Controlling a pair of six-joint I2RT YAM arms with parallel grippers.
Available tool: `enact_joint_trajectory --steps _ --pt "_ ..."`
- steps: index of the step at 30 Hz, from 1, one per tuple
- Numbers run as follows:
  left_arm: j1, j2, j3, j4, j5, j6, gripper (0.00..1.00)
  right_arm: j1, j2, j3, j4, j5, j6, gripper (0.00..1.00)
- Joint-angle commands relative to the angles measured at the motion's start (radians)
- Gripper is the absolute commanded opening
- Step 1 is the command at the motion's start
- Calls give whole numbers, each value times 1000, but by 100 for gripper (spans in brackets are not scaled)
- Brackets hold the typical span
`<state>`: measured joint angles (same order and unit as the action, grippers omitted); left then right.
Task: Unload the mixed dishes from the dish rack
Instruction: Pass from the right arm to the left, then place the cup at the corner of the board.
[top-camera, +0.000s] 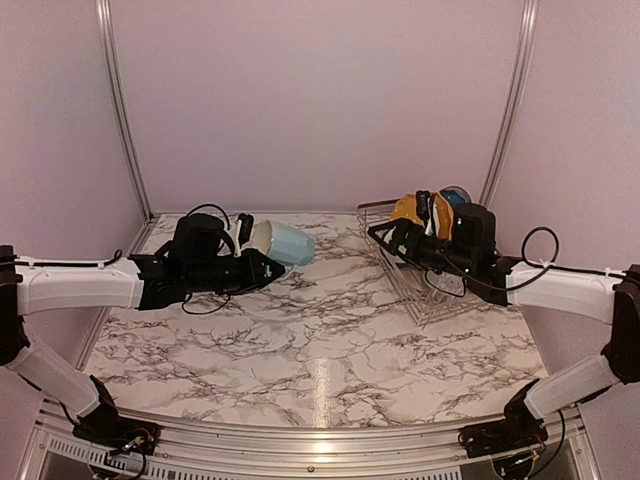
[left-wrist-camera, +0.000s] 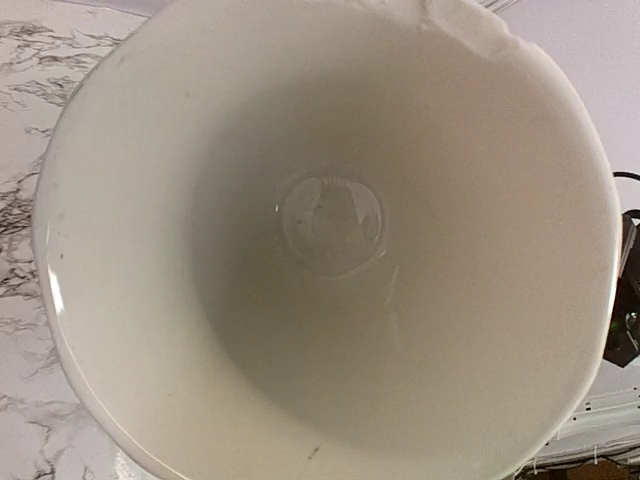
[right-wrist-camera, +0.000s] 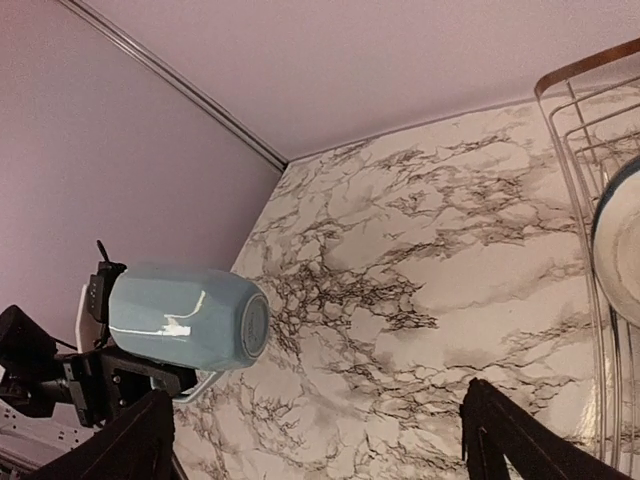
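Veined marble table, faceted light-blue mug, wire rack

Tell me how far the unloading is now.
No dish is seen set down on the marble table yet. The left gripper holds the light-blue mug on its side, away from the dish rack. The mustard-yellow plate and blue plate are still racked; the right gripper is open beside them.

I find the light-blue mug, white inside, lying sideways and clamped in my left pincer. A mustard-yellow plate and a blue plate stand upright in the wire dish rack, beside my right pincer.
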<state>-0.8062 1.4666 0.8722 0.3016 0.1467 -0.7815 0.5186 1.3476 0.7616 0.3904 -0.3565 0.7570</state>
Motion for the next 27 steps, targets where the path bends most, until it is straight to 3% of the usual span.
enact_joint_trajectory --steps 1,6,11,18,27 --pt "102 -114 135 -483 -79 187 0 -9 -37 145 -393 128 -301 96" --pt "254 -105 288 -887 -178 305 0 -9 -3 317 -732 398 -507 97" --pt "431 -17 424 -1078 -178 451 0 -13 33 400 -890 590 -605 99" --pt "581 252 628 -1176 -92 581 0 -36 64 469 -966 592 -601 99" --pt "626 428 790 -1231 -255 629 0 -43 88 538 -1048 607 -597 98"
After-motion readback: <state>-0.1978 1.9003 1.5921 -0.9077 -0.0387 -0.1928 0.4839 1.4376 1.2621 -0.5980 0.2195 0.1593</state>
